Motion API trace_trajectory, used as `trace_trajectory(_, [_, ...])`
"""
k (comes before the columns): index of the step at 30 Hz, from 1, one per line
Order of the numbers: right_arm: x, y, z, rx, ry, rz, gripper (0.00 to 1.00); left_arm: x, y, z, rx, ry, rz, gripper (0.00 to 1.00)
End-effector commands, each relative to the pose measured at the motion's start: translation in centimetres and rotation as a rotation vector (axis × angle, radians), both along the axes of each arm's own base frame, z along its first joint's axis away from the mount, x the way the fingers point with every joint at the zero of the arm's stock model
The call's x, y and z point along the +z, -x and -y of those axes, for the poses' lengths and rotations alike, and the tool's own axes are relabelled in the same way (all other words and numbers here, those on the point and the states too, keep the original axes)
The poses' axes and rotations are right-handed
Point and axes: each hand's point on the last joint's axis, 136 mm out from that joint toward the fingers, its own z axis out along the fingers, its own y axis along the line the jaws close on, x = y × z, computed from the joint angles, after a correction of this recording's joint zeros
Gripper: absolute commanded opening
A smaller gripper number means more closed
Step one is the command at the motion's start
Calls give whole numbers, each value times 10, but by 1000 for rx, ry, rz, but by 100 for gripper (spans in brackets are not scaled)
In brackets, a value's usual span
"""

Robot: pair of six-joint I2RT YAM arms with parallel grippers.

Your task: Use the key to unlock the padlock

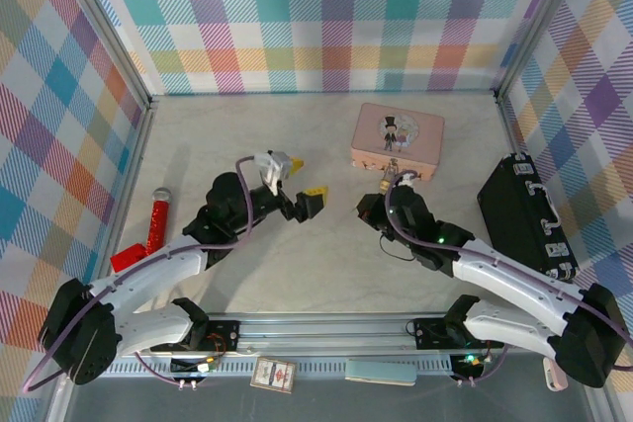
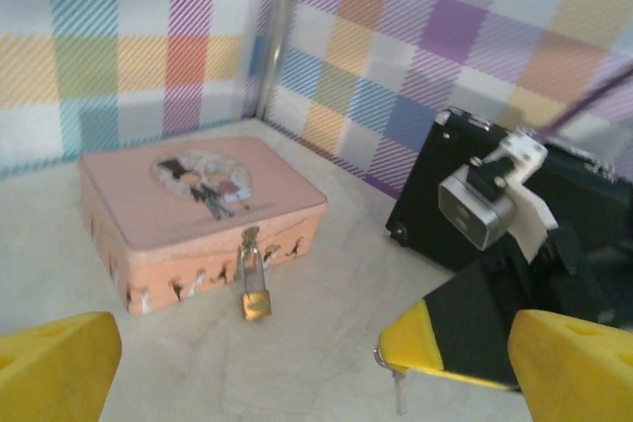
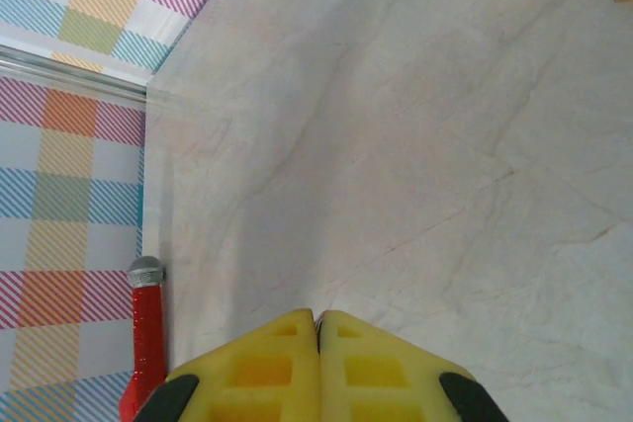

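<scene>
Brass-gold, the padlock (image 2: 255, 298) hangs by its thin silvery shackle from the clasp on the front wall of the pink tin (image 2: 198, 214). In front of the tin, the left fingers (image 2: 59, 368) stand spread wide and hold nothing. The right fingers (image 3: 267, 363) are clenched tip to tip, also in front of the tin, nearer the padlock. A thin grey sliver, the key (image 2: 399, 394), pokes out below their tips. A black case (image 1: 524, 219) sits on the tabletop (image 1: 326, 274) right of the tin. A red-handled tool (image 1: 156, 219) lies far to the tin's left.
</scene>
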Motion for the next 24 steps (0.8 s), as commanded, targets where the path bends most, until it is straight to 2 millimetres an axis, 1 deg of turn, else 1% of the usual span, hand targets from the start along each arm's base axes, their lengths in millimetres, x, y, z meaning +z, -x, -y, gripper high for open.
trace_trajectory(1, [24, -10, -3, -5, -13, 167, 0, -35, -7, -17, 146, 71, -316, 100])
trace_trajectory(4, [30, -10, -9, 2, -23, 238, 0, -42, -9, -24, 207, 103, -418, 100])
trace_trajectory(6, [33, -11, -11, 2, -34, 285, 0, -43, -9, -28, 237, 130, -465, 100])
trace_trajectory(8, [35, -11, -14, 4, -51, 317, 0, -45, -11, -37, 299, 160, -507, 100])
trace_trajectory(11, [39, -12, -20, 5, -98, 367, 0, -39, -8, -37, 288, 237, -520, 100])
trace_trajectory(15, [49, -13, -23, -17, -161, 414, 0, -33, -3, -22, 203, 335, -574, 85])
trace_trajectory(18, [53, -14, -23, -42, -209, 424, 0, -32, -1, -10, 146, 423, -617, 77])
trace_trajectory(21, [57, -15, -23, -60, -262, 423, 0, -33, 2, 0, 111, 451, -630, 71])
trace_trajectory(24, [57, -15, -26, -73, -315, 406, 0, -27, 6, 9, 82, 487, -622, 70])
